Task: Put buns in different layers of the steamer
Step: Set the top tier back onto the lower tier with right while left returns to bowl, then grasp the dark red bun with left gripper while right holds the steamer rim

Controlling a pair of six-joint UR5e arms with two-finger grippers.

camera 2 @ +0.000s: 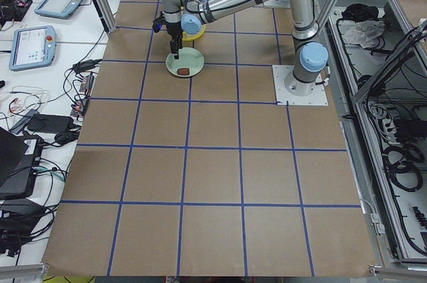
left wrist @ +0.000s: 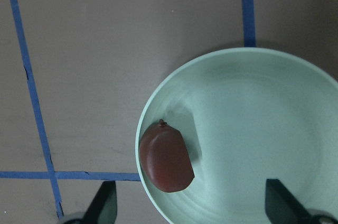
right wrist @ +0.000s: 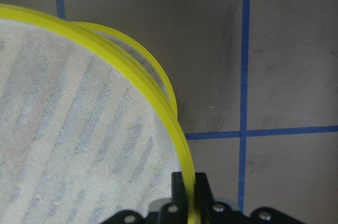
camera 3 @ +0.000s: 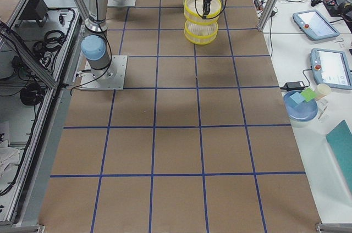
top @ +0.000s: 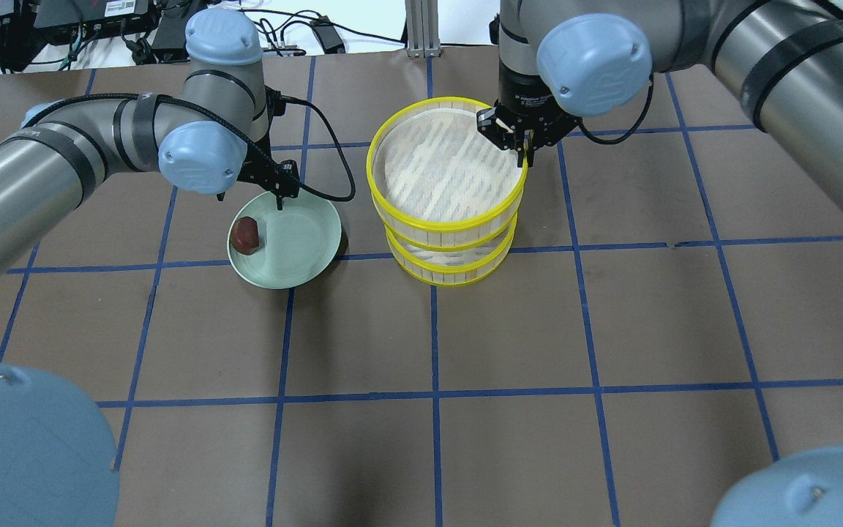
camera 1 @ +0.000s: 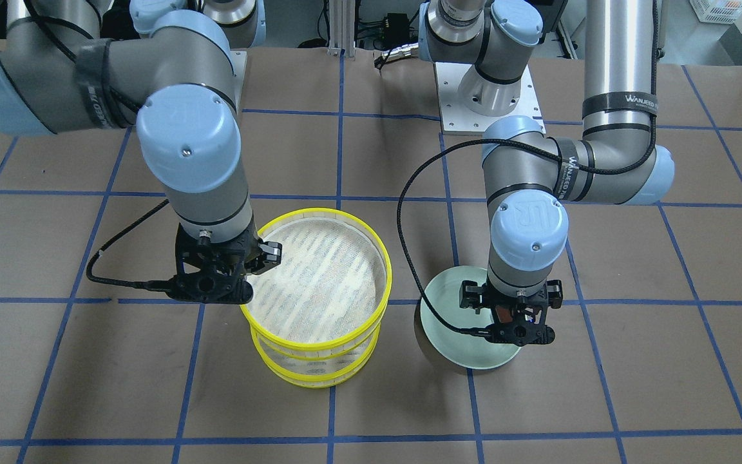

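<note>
The dark reddish-brown bun lies on the left part of the pale green plate; the left wrist view shows the bun near the plate's rim. My left gripper is open and empty high above the plate, its fingertips on either side of the bun. My right gripper is shut on the yellow rim of the steamer's top tray, which it holds slightly raised and offset over the lower tray. The top tray's floor is bare. The pale cream bun is out of view.
The plate sits just to the left of the steamer stack in the overhead view. The brown table has blue tape grid lines. The arm bases and cables stand at the robot's side of the table.
</note>
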